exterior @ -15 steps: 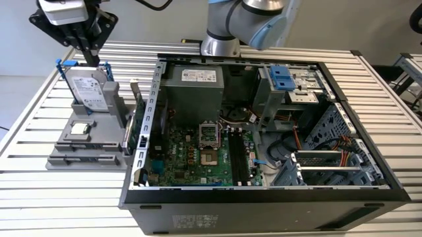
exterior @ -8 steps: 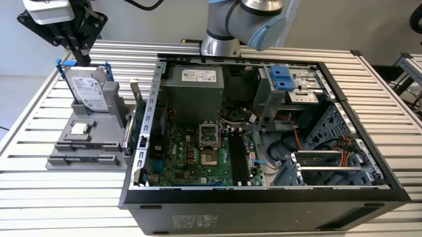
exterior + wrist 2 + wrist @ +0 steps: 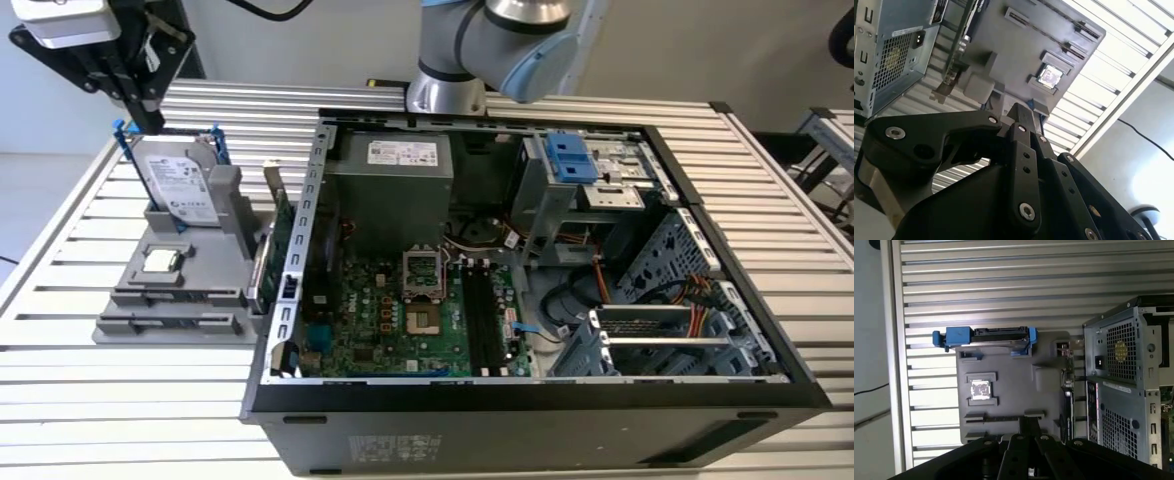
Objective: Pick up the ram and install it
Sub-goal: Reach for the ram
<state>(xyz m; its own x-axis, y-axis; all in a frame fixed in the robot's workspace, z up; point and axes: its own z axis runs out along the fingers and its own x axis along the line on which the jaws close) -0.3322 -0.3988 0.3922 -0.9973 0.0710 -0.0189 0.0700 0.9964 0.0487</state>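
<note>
My gripper [image 3: 138, 118] hangs high over the back of the grey parts holder [image 3: 134, 300], at the exterior view's left, above the upright hard drive [image 3: 180, 185]. Its fingers meet at the tip in both wrist views [image 3: 1021, 114] [image 3: 1029, 424], shut with nothing between them. A long dark-green board, an expansion card, stands on edge along the holder's side nearest the computer case [image 3: 534, 405]. It also shows in the first wrist view [image 3: 1068, 390]. The gripper is well apart from it.
The holder also carries a square processor chip [image 3: 162, 261] [image 3: 980, 389] and several slots. The open case shows the green motherboard [image 3: 400, 320], black memory slots [image 3: 483, 315], the power supply [image 3: 394, 165] and drive bays [image 3: 587, 165]. Everything rests on a slatted metal table [image 3: 134, 400].
</note>
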